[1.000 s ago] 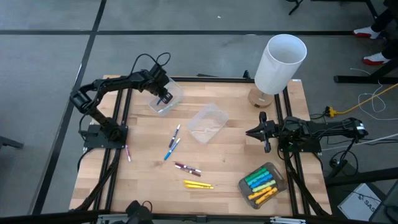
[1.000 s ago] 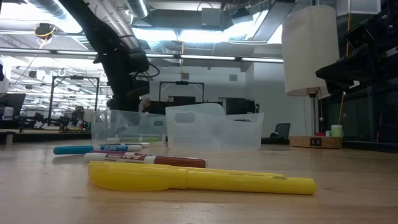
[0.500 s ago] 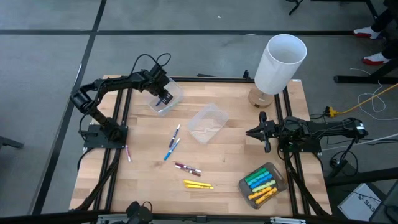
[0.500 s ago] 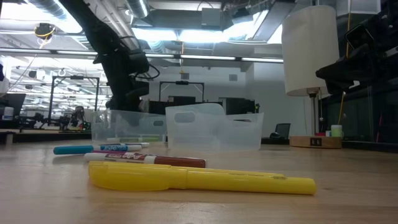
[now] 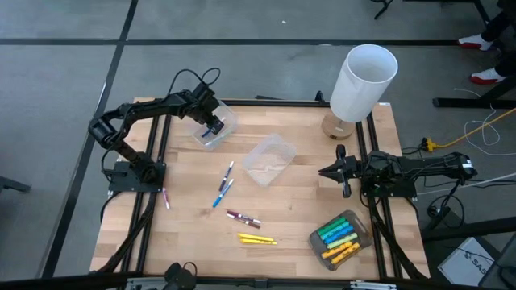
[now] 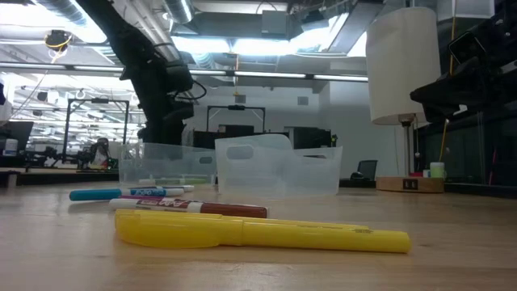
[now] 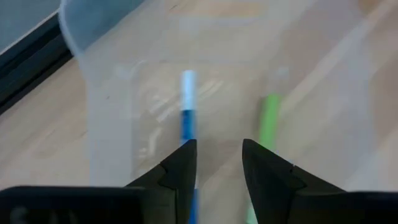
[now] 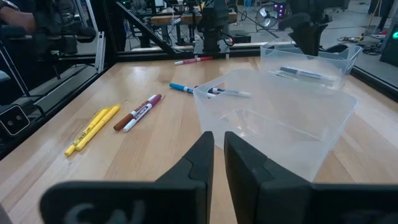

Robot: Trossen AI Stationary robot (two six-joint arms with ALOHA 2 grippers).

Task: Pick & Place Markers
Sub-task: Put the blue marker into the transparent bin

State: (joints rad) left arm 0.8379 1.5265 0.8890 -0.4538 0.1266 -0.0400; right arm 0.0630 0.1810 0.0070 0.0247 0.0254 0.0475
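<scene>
My left gripper hangs open, pointing steeply down, over the clear tub at the table's far left. In the left wrist view its fingers stand apart above a blue-and-white marker and a green marker, both lying flat on the tub's floor. Loose markers lie on the table: two blue ones, a maroon pair, a yellow pair and one by the left arm's base. My right gripper waits shut at the right edge, level, touching nothing.
A second clear tub stands empty at mid-table. A tub holding green, yellow and blue markers sits at the near right. A tall white cylinder on a round base stands at the far right corner. Bare wood lies at the near left.
My left gripper has kept its place over the far-left tub. In the low view a pale thing that showed at its fingertips a second ago is no longer there.
</scene>
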